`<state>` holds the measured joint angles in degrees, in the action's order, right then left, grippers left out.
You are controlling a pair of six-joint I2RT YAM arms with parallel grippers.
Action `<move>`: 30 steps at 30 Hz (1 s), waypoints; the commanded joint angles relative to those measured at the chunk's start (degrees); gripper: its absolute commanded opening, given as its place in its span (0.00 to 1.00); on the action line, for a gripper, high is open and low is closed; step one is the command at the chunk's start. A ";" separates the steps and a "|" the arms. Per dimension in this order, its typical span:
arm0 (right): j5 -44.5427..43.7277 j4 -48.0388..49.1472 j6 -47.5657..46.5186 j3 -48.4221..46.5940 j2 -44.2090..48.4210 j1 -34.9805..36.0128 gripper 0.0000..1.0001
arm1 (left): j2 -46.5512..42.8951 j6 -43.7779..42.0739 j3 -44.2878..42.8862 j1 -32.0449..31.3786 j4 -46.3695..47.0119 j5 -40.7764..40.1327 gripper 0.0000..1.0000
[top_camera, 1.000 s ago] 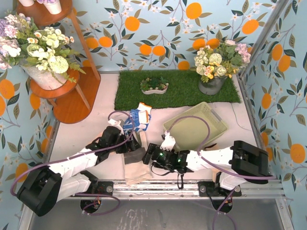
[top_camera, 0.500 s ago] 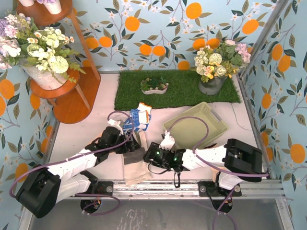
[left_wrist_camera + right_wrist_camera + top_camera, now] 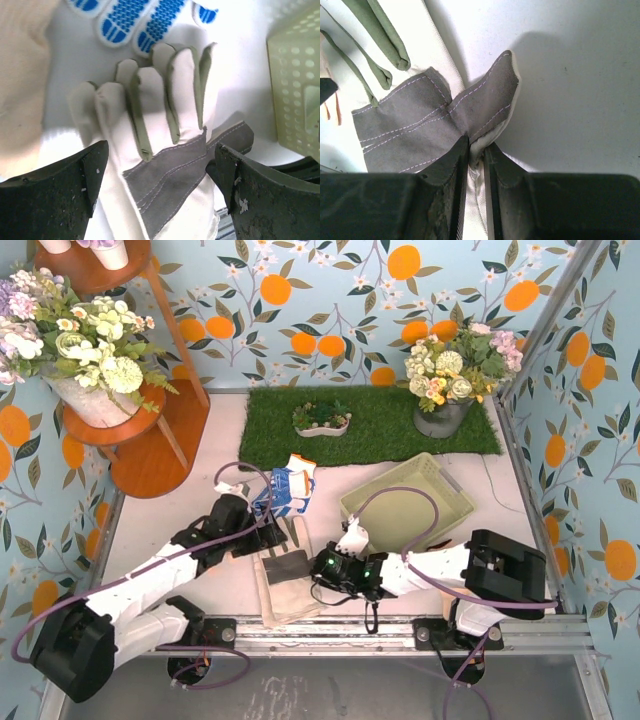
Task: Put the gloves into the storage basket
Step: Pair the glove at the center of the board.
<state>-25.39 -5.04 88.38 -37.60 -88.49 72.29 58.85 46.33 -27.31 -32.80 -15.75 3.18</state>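
Grey-and-cream glove (image 3: 405, 127) lies pinched inside the right hand (image 3: 476, 150).

Bright, even overhead light fills every view. The bench (image 3: 580, 75) glares near white in both wrist views. In the right one the grey-and-cream glove (image 3: 420, 120) casts a soft shadow rightward. The top view is sharp.

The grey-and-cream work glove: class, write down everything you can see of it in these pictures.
The work glove lies limp, palm up, on the white table between the two arms. It is cream cloth with olive-green strips along its fingers and a grey suede-like palm patch with stitched lines. Its fingertips point toward the blue-and-white glove. The right gripper has its fingers shut on a raised fold at the patch's edge; the left gripper hangs open over it.
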 commanded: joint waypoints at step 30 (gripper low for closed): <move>5.08 -3.13 -3.95 3.96 9.94 6.60 0.49 | -7.17 7.71 6.74 2.30 -2.55 7.47 0.85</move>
<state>-22.00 -9.26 86.00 -34.02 -81.19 78.00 51.27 55.07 -20.29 -30.70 -21.80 8.14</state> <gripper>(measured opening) 0.493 0.851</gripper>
